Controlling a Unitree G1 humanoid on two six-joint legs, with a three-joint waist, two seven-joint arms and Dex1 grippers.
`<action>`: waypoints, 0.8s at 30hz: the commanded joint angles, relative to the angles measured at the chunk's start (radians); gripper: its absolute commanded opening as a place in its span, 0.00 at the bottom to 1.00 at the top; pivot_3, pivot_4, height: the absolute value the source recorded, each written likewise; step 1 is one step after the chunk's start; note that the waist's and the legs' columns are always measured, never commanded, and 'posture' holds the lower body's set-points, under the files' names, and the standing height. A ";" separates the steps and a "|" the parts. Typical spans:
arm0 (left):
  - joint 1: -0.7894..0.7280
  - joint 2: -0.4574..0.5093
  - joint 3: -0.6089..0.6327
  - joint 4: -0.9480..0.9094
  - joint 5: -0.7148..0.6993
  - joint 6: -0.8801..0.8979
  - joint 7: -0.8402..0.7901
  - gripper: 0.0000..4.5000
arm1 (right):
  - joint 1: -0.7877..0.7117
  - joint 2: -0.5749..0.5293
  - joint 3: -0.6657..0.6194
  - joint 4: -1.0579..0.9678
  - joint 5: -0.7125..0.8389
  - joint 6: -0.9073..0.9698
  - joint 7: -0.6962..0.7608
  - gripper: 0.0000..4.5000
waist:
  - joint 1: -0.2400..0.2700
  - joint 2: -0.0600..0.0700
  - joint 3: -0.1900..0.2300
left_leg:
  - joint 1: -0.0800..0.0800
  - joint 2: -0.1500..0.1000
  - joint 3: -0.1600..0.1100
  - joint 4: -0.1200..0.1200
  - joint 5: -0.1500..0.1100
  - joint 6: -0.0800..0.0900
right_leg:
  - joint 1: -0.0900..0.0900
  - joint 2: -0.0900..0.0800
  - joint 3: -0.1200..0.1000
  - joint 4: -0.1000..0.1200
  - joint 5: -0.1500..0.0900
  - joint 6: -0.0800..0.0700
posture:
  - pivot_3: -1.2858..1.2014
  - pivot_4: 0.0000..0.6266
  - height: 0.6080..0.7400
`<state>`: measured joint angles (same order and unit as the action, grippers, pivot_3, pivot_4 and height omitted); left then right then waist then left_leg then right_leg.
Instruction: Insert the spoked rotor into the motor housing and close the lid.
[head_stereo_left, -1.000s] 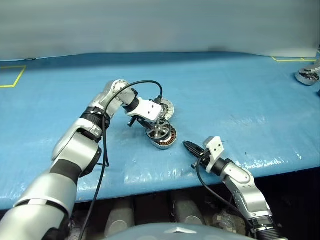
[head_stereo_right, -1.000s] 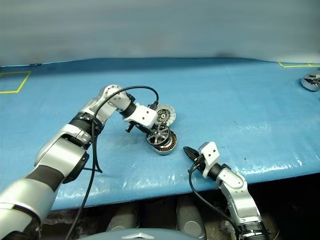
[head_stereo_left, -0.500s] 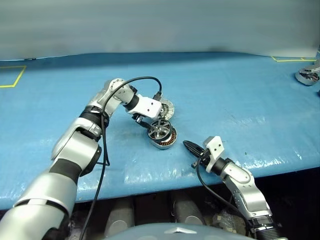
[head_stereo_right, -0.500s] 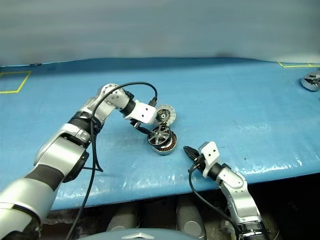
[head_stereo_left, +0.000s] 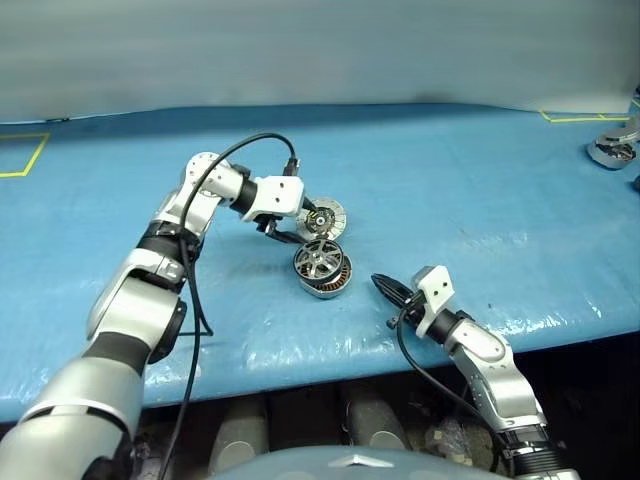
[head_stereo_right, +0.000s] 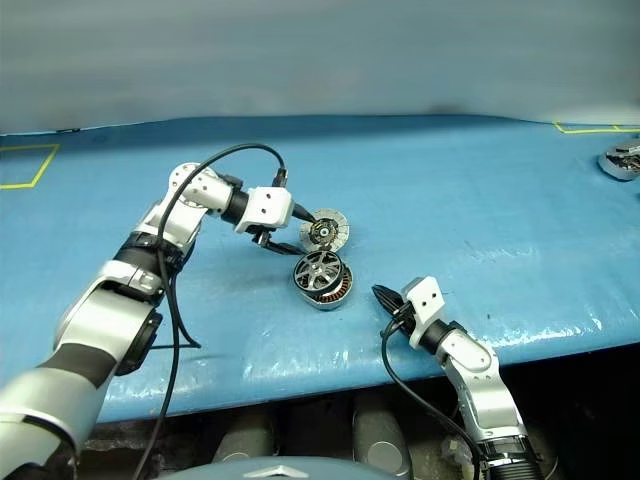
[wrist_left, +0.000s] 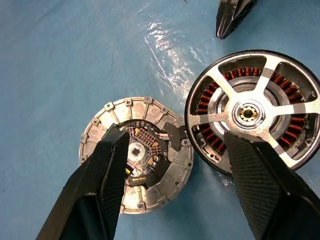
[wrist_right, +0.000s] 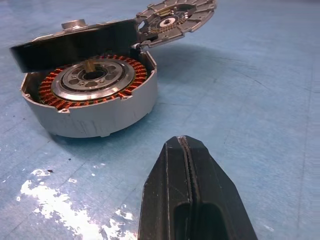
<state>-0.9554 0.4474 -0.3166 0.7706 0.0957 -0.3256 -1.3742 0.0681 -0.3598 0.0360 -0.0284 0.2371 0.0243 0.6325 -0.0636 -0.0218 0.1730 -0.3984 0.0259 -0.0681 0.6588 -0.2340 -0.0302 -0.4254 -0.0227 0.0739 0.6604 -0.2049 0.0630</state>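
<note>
The motor housing (wrist_right: 95, 112), a grey cup with copper windings, sits on the blue sheet in front of me. The spoked rotor (head_stereo_left: 321, 258) lies on top of it, tilted, with one side of its black rim (wrist_right: 75, 44) raised. The lid (head_stereo_left: 325, 216) lies just behind, its edge leaning on the housing. My left gripper (head_stereo_left: 281, 232) hovers open to the left of the lid and rotor, its fingers (wrist_left: 97, 192) holding nothing. My right gripper (head_stereo_left: 381, 287) is shut and empty, low over the sheet to the right of the housing and pointing at it.
Another metal motor part (head_stereo_left: 612, 150) lies at the far right edge. Yellow tape marks (head_stereo_left: 28, 155) sit at the far left and far right of the blue sheet (head_stereo_left: 450, 190). The table's front edge (head_stereo_left: 300, 375) runs just below my right gripper.
My left gripper opened, let go of the rotor and drew back to the left. The rotor now rests tilted on the housing. The right gripper moved slightly away from the housing.
</note>
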 joint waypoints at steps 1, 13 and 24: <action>0.048 0.019 0.084 -0.145 -0.078 0.070 0.059 0.71 | -0.009 -0.003 -0.031 -0.058 0.008 -0.031 -0.011 0.00 | 0.003 0.000 0.000 | 0.000 0.000 0.000 0.000 0.000 0.000 | 0.000 0.000 0.000 0.000 0.000 0.000 | 0.52 0.24 1.00; 0.383 0.020 0.186 -0.454 -0.203 0.200 0.242 0.71 | -0.108 -0.026 -0.034 -0.224 0.029 0.090 -0.037 0.00 | 0.005 0.001 0.000 | 0.002 0.000 0.000 0.001 0.000 0.000 | 0.002 0.000 0.000 0.000 0.000 0.000 | 0.52 0.24 1.00; 0.518 -0.014 0.203 -0.442 -0.254 0.152 0.305 0.71 | -0.298 -0.050 0.150 -0.264 -0.027 0.254 0.044 0.00 | 0.005 0.001 0.000 | 0.003 0.000 0.001 0.001 0.000 0.000 | 0.003 0.000 0.000 0.000 0.000 0.000 | 0.52 0.24 1.00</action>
<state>-0.4433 0.4397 -0.1412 0.3280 -0.1338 -0.1411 -1.0815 -0.2070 -0.4045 0.1711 -0.2581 0.2185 0.2620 0.6627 -0.0584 -0.0212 0.1731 -0.3953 0.0261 -0.0674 0.6598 -0.2339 -0.0303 -0.4225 -0.0233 0.0739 0.6601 -0.2049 0.0627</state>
